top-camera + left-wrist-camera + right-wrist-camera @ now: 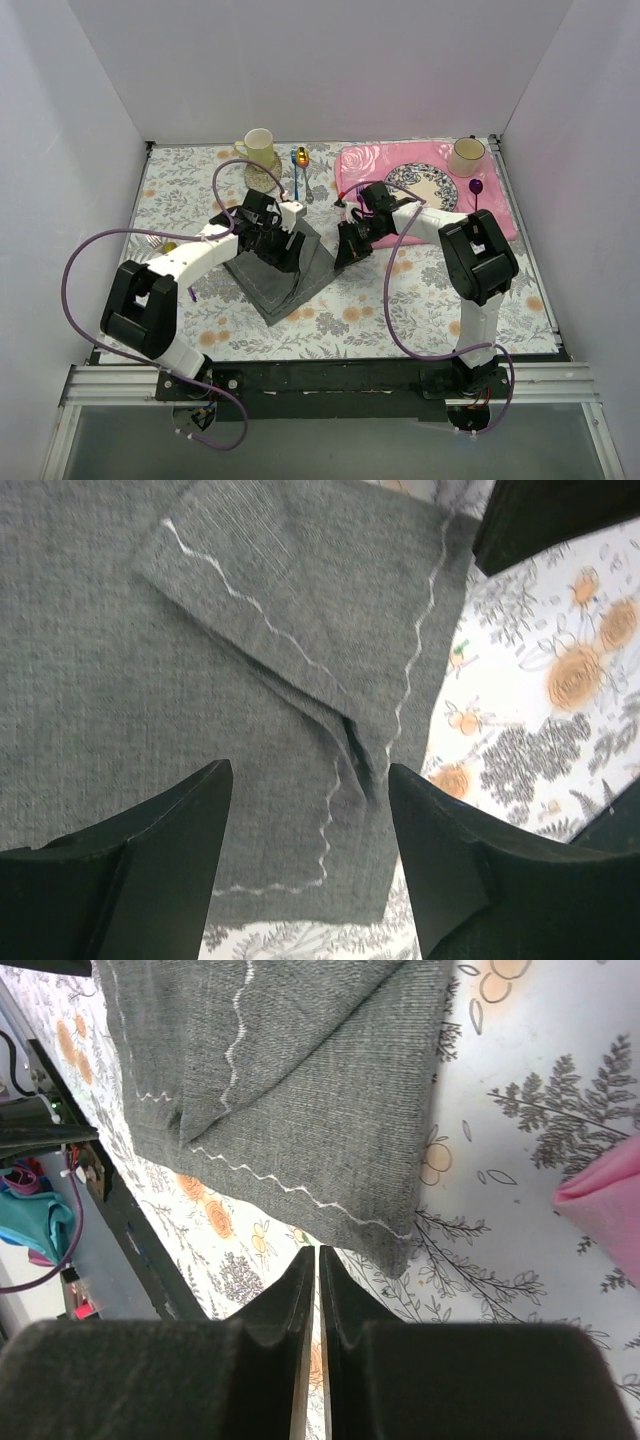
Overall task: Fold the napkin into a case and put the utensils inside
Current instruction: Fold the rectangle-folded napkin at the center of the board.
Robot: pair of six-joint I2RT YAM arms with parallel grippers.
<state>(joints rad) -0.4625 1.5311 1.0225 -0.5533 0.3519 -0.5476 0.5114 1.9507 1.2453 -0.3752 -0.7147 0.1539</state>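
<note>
The dark grey napkin [277, 272] lies folded in layers on the floral tablecloth, its white stitched edges showing in the left wrist view [200, 660] and the right wrist view [320, 1090]. My left gripper [287, 243] hovers over the napkin's far part, open and empty [310, 810], with the cloth's folded corner between its jaws. My right gripper [346, 250] is shut and empty [318, 1256], just off the napkin's right edge, over the tablecloth. A small silver fork [308, 187] lies at the back. A small gold bowl [168, 245] peeks out by the left arm; I cannot tell what it is.
A silver-handled spoon with a gold bowl [299, 162] lies beside the fork. A yellow-green mug [259, 148] stands at the back. The pink rose placemat [500, 215] at the back right carries a patterned plate [425, 186], a cup [466, 155] and a purple spoon [478, 190].
</note>
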